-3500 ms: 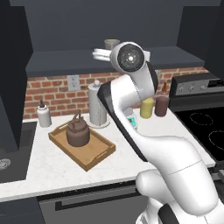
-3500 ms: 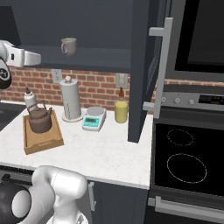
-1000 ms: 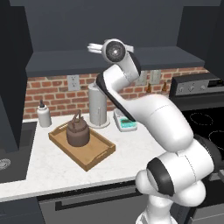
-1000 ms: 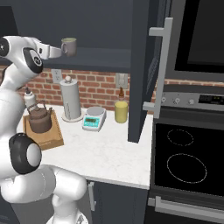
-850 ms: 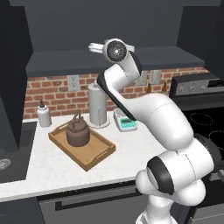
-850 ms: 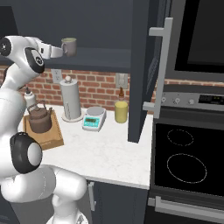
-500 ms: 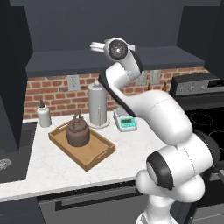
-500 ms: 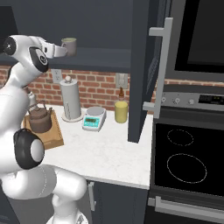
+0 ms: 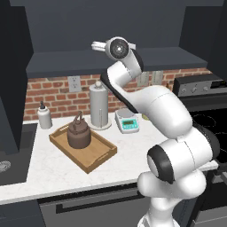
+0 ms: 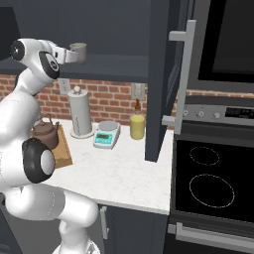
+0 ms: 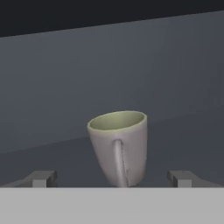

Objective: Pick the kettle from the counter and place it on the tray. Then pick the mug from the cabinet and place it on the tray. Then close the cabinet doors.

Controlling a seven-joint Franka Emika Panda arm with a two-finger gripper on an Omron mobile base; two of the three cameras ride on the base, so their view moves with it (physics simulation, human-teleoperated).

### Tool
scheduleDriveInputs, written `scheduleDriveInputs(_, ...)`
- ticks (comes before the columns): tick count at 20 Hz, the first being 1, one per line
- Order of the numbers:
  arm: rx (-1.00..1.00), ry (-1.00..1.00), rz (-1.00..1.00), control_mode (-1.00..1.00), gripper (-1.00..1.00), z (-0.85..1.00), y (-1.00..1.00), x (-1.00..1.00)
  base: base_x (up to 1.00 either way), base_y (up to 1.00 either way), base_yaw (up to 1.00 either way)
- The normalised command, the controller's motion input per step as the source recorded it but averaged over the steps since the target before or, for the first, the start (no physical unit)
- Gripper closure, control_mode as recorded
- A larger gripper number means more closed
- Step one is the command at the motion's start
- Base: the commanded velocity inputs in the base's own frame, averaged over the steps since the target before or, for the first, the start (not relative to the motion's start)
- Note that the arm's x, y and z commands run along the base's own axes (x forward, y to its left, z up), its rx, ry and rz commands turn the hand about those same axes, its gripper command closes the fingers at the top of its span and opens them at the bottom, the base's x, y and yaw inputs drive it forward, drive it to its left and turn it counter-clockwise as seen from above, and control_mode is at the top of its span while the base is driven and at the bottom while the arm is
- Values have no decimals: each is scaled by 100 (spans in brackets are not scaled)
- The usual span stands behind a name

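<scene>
Mug [image 11: 119,146], matte beige-grey with tapered sides, sits ahead of the spread-apart jaws.

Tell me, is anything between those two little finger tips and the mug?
Nothing: in the hand view the open gripper faces the mug with only bare dark cabinet shelf between; the mug's handle faces it.

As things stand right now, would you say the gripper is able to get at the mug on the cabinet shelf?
Probably yes. The gripper is open and level with the mug, which stands upright beyond its fingertips with its handle facing the hand. Nothing shows between them, and the cabinet door stands swung open.
</scene>
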Motion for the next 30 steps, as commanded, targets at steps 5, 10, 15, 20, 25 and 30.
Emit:
scheduleDriveInputs(5, 0, 0, 0, -100, -100, 0, -4, 19, 0, 0, 0)
scheduleDriveInputs(10, 0, 0, 0, -100, -100, 0, -12, 13, 0, 0, 0)
scheduleDriveInputs(15, 0, 0, 0, -100, -100, 0, -3, 11, 0, 0, 0)
scheduleDriveInputs(20, 0, 0, 0, -100, -100, 0, 0, 13, 0, 0, 0)
scheduleDriveInputs(25, 0, 0, 0, -100, -100, -4, 0, 12, 0, 0, 0)
scheduleDriveInputs(30, 0, 0, 0, -100, -100, -7, 0, 11, 0, 0, 0)
